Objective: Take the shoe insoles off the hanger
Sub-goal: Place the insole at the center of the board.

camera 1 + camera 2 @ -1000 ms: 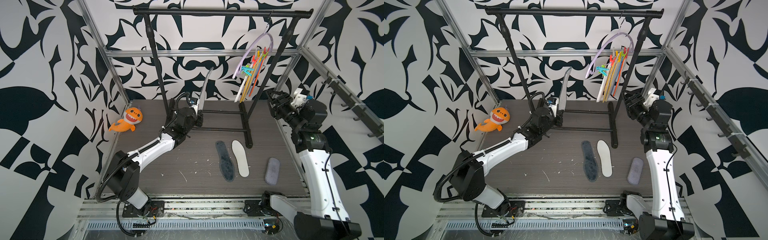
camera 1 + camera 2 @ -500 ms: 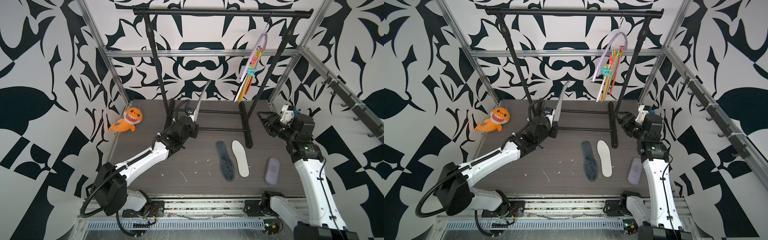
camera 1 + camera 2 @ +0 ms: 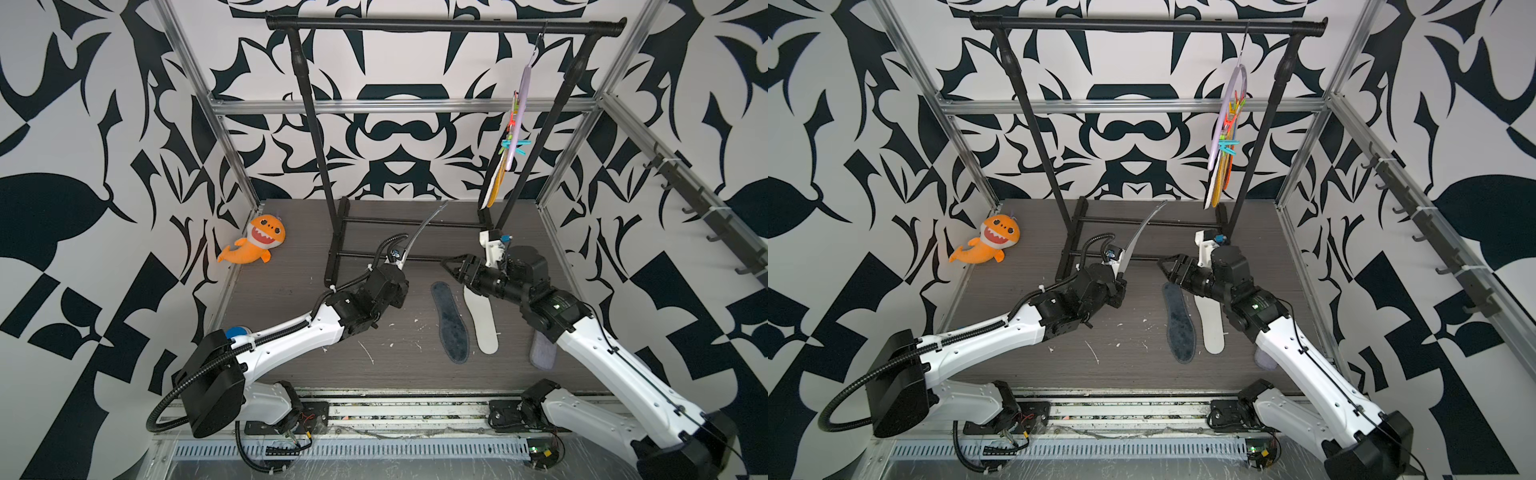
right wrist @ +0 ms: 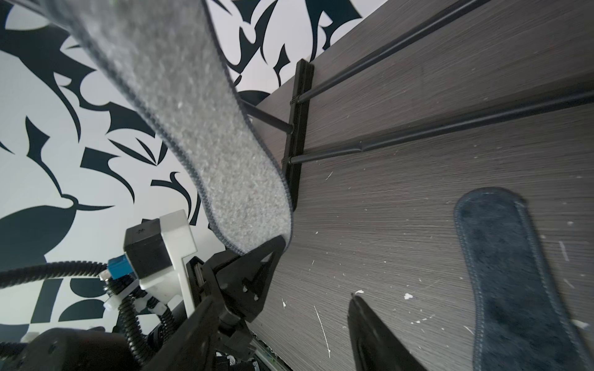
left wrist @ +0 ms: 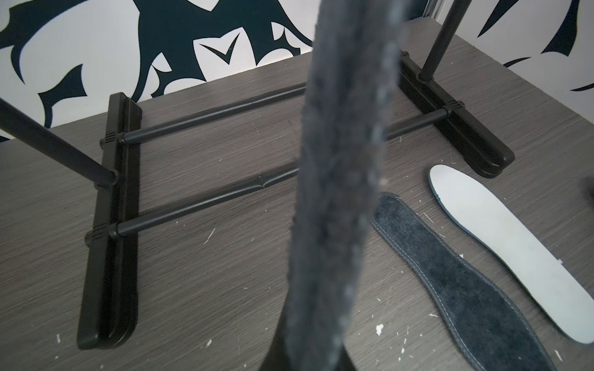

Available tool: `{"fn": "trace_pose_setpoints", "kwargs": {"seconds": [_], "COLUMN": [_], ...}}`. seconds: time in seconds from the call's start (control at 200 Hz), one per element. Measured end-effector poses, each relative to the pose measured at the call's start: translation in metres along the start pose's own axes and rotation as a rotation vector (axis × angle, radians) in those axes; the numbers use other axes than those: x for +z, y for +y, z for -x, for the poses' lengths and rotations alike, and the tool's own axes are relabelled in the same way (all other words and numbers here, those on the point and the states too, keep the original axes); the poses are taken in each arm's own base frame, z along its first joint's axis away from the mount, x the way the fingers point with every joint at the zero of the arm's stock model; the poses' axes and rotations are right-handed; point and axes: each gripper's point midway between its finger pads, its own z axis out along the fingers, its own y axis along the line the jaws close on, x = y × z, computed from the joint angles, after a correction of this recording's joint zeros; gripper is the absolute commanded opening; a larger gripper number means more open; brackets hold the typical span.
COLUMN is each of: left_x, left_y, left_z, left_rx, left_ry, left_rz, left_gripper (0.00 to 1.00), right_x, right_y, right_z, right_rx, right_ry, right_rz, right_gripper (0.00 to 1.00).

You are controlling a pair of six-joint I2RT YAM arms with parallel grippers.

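The left end effector (image 3: 398,268) is clamped on the lower end of a fuzzy grey-blue insole (image 3: 424,226) that curves up above the desk (image 3: 291,299). The right end effector (image 3: 451,271) hovers with jaws apart near a second grey-blue insole (image 3: 451,324) and a white insole (image 3: 482,324) lying flat. The other insoles (image 3: 496,183) hang pegged on the hanger (image 3: 524,87).

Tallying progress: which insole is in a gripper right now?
The grey fuzzy insole in the left gripper; the dark blue insole and white insole lie flat on the table.
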Motion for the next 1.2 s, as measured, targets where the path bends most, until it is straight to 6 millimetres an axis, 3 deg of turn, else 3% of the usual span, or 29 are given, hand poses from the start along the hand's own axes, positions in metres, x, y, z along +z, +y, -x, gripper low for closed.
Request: {"fn": "trace_pose_setpoints", "kwargs": {"seconds": [0.135,0.265,0.6,0.865,1.2], "left_x": [0.002,0.003,0.003,0.005,0.005], "left_y": [-0.007,-0.011,-0.012,-0.013,-0.012], "left_z": [-0.007,-0.012,-0.013,-0.016,-0.019], "left_rx": [-0.004,-0.002,-0.014,-0.011,-0.010], "left_ry": [0.013,0.024,0.023,0.030,0.040], "left_rz": [0.006,0.011,0.018,0.020,0.023], "left_gripper": [0.00,0.00,0.00,0.00,0.00], "right_x": [0.024,0.041,0.059,0.074,0.085], "right_y": [0.003,0.005,0.017,0.022,0.021], "right_z": [-0.011,-0.008,0.017,0.024,0.025], "right_rx": [-0.015,-0.008,0.023,0.044,0.063], "right_ry": [0.014,-0.007,-0.094,-0.106,-0.105], "right_rz": [-0.013,-0.023,0.002,0.018,0.021], "right_gripper": [0.67,0.67,0.59,0.63,0.17]}}
